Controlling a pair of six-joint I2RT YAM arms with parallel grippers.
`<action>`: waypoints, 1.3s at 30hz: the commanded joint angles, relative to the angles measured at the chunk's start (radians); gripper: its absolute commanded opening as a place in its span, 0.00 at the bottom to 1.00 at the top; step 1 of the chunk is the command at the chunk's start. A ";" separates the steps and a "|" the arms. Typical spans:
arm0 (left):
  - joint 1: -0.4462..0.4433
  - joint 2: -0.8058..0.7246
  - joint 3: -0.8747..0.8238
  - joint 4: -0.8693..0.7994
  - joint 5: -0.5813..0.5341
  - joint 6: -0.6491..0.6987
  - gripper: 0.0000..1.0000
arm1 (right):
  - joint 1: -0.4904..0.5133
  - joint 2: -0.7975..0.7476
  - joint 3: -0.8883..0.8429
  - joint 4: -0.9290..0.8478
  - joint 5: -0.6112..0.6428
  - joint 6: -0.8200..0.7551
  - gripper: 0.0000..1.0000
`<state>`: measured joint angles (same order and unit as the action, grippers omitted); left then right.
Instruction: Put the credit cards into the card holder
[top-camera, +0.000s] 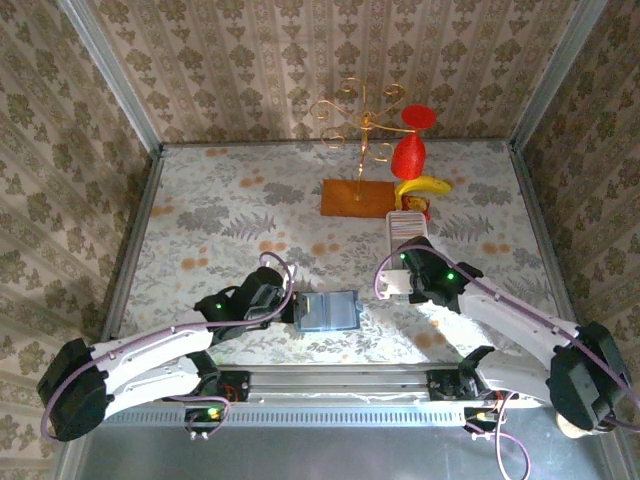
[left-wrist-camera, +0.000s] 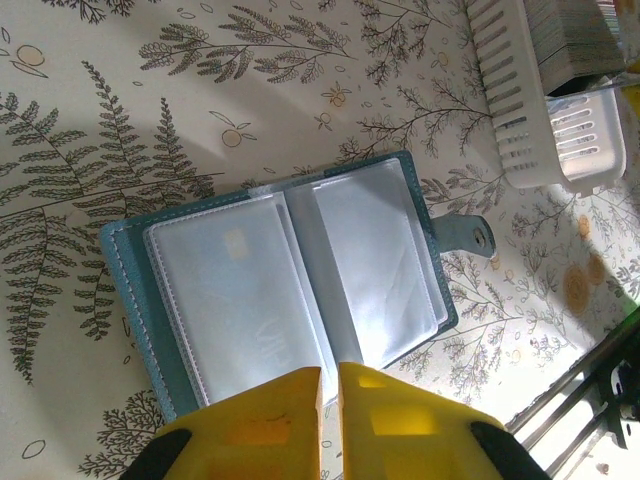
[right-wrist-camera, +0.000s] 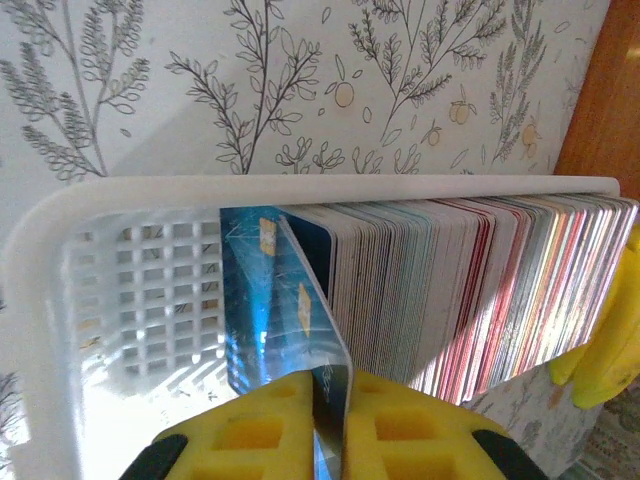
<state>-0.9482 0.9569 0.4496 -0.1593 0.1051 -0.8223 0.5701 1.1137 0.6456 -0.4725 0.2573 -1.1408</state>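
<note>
The teal card holder lies open like a book on the patterned table, its clear sleeves up and its clasp tab to the right. It lies between the arms. My left gripper is at its near edge, yellow fingers shut on nothing, above the holder. Many credit cards stand on edge in a white slotted tray. My right gripper is shut on a blue credit card, tilted away from the front of the stack. From above, the right gripper is at the tray's near end.
The white tray stands right of centre. Behind it are a gold wire stand on an orange base, a red object and a banana. Patterned walls enclose the table on three sides.
</note>
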 joint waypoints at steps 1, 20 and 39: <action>-0.002 0.006 -0.014 0.015 -0.011 -0.017 0.12 | 0.024 -0.048 0.009 -0.059 -0.012 0.056 0.11; 0.000 -0.067 -0.007 -0.049 -0.094 -0.053 0.09 | 0.273 -0.289 0.249 -0.156 -0.129 1.058 0.00; 0.003 0.105 0.023 0.021 -0.064 -0.114 0.21 | 0.366 -0.011 -0.009 0.385 -0.394 2.076 0.00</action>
<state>-0.9482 1.0348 0.4500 -0.1596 0.0303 -0.9176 0.9134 1.0641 0.6445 -0.2092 -0.1143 0.8246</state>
